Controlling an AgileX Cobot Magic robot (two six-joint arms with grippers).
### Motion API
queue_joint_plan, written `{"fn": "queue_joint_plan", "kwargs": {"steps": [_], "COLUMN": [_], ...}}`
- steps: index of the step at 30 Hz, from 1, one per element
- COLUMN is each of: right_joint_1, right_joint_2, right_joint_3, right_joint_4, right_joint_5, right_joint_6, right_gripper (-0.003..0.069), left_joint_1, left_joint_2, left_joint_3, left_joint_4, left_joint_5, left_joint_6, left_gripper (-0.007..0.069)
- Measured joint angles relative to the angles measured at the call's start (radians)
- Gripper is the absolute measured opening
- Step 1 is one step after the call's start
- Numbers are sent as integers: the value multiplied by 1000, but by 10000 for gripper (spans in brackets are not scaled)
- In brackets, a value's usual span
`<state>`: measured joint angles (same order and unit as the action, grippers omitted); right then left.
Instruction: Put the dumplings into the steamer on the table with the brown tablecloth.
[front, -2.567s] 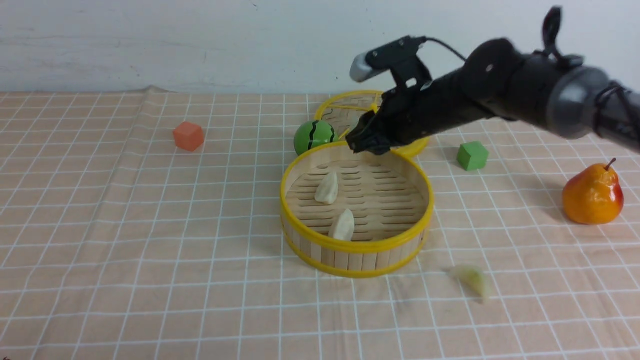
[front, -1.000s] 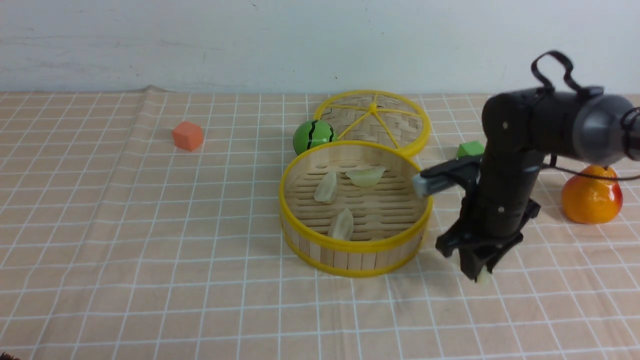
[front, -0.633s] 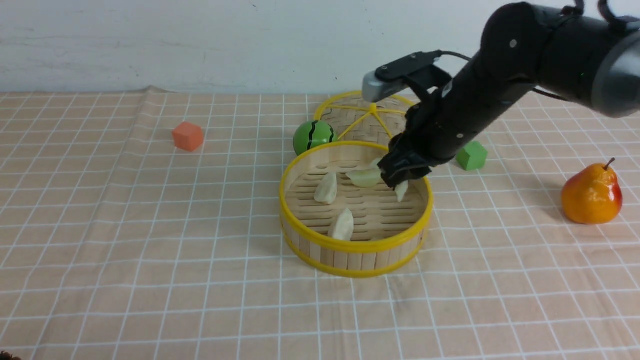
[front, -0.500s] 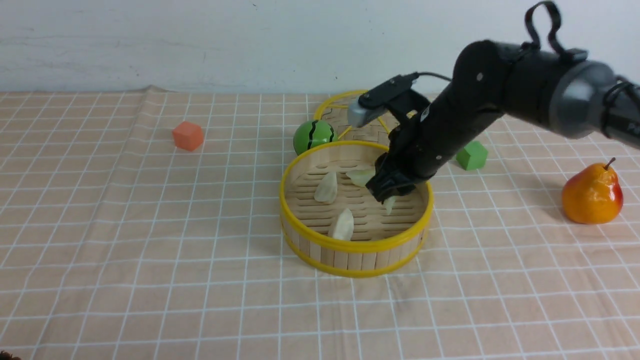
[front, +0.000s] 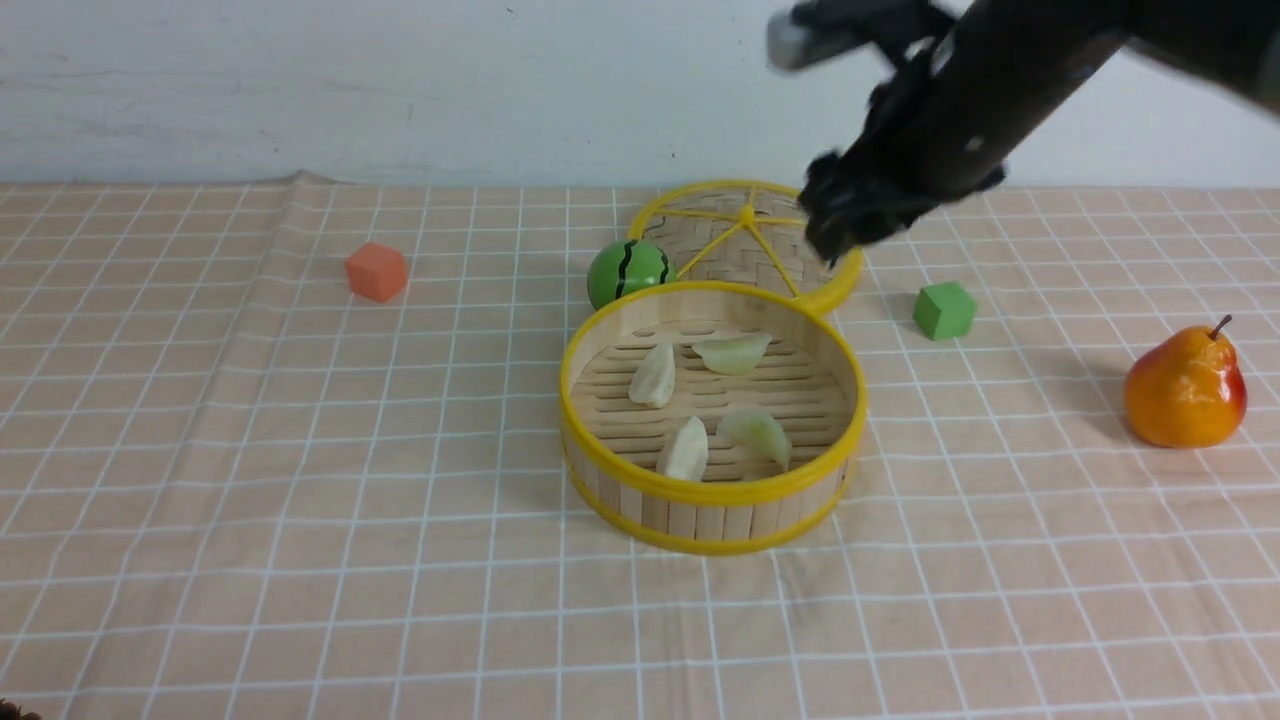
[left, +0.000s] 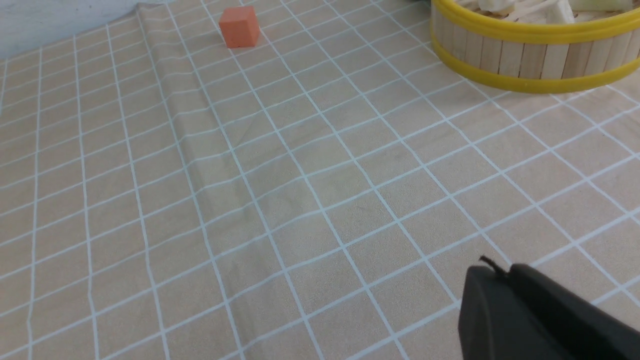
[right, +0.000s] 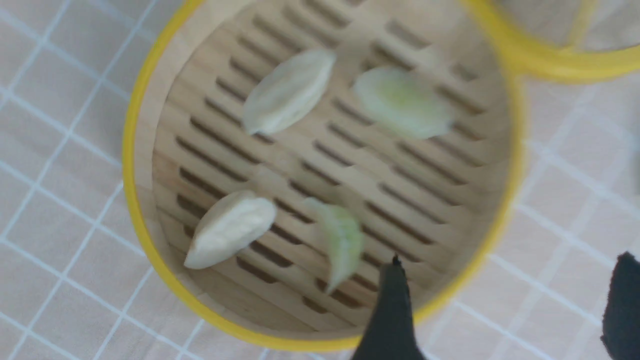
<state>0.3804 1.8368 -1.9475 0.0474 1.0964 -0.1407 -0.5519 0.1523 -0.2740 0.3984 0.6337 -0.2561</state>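
- Steamer (front: 710, 520) in the front view stands upright on the brown tablecloth (front: 330, 560), and all four dumplings lie inside it, on the slatted floor: a white dumpling (front: 653, 376) and a green dumpling (front: 733, 353) toward the far side, a second white dumpling (front: 684, 450) and a second green dumpling (front: 757, 434) nearer the camera. The right gripper (front: 840, 235), blurred, hangs above, in front of part of the woven lid (front: 700, 245), which lies just behind the steamer. A striped green ball (front: 628, 275) sits beside the far-left rim. The orange block (front: 376, 272) is well to the left; the green block (front: 944, 311) and the pear (front: 1185, 388) are to the right.
- Left wrist view: the left gripper (left: 500, 265) is clenched, its dark fingertips together over bare cloth, with nothing between them. The steamer is well apart from it.
- Right wrist view: the right gripper's fingers are spread wide and released, holding nothing. All four dumplings show in the steamer, apart from one another.
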Motion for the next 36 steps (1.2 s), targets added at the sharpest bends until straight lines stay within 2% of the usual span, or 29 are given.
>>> {"fn": "queue_joint_plan", "kwargs": {"steps": [4,7,11,12,14,18,20,21,22,23,29,32,36], "right_joint_1": [0,0,0,0,0,0,0,0,0,0,0,0,-1], "right_joint_2": [-283,-452,-691,-703,-843,-1072,-1128,-1224,-1235,-1306,-1553,-1610,-1694], "right_joint_3": [-12,82,343,360,614,1035,1137,1293,1312,1458,1882,1959,1971], "right_joint_4": [-78,-87,-87,-89,-96,-83,-72,-47,-41,-1,160,202,246], "right_joint_5": [15,-20,-162,-173,-306,-548,-611,-731,-745,-847,-1227,-1273,-1254], "right_joint_6": [26,29,30,30,30,52,53,54,54,55,56,36,-107], "right_gripper": [368,242,85,78,0,-20,-20,-20,-20,-20,-17,-15,-13], "left_joint_1": [0,0,0,0,0,0,0,0,0,0,0,0,0], "left_joint_2": [0,0,0,0,0,0,0,0,0,0,0,0,0], "left_joint_3": [0,0,0,0,0,0,0,0,0,0,0,0,0], "left_joint_4": [0,0,2,2,2,2,2,2,2,2,2,2,3], "left_joint_5": [0,0,0,0,1,1,1,1,1,1,1,0,1], "left_joint_6": [0,0,0,0,0,0,0,0,0,0,0,0,0], "left_gripper": [36,39,41,41,47,52,53,57,57,57,66,68,71]}}
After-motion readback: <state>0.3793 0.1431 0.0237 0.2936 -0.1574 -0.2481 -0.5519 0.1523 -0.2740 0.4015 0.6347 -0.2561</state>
